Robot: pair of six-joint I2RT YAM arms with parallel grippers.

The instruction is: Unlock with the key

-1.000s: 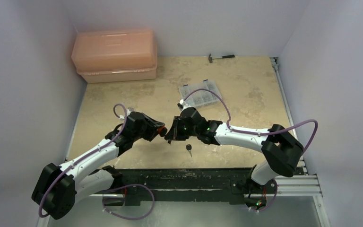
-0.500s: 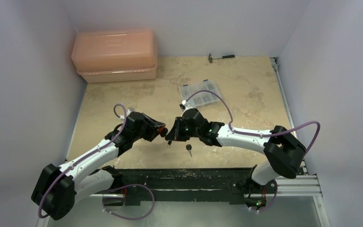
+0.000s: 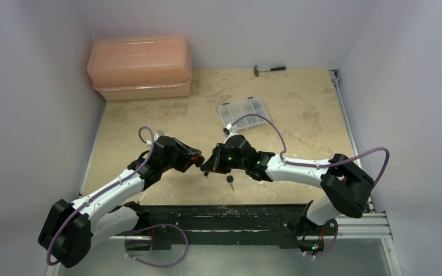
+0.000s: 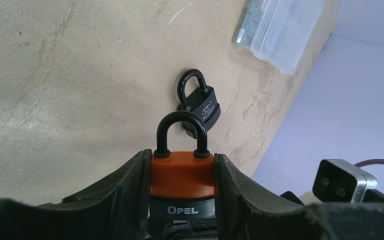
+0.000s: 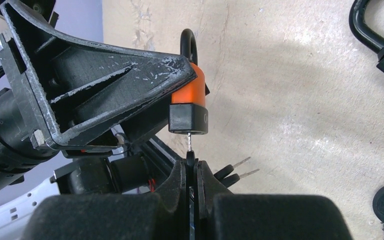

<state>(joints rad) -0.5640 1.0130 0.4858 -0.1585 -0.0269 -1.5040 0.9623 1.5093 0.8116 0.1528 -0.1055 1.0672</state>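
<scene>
Right arm has edged a little away from the left gripper point(image 3: 195, 160) and towards the near edge; left arm and the key point(image 3: 229, 181) have not shifted. The key lies flat on the table point(image 3: 299, 115), loose, just to the near side of the right gripper point(image 5: 190, 162). Its long axis runs near to far, with the black head on the far end and the blade pointing at the near edge.

Right fingers are closed to a slit, pinching a held key point(image 5: 190, 142) by its black head. Its thin blade is in line with the orange padlock point(image 4: 182, 175) and its tip is at the black base. Two spare keys point(image 5: 232, 172) sit just behind those fingers; I cannot tell if they are joined to it.

Left fingers are clamped on both sides of the orange body, with the closed black shackle sticking out past the fingertips. A black padlock point(image 4: 202, 107) lies on the table beyond it, shackle closed.

The surface is mottled beige. A clear parts box point(image 3: 243, 112) sits mid-table, a pink toolbox point(image 3: 140, 66) in the far left corner and a hammer point(image 3: 269, 69) at the far edge. Pale walls stand on three sides.
</scene>
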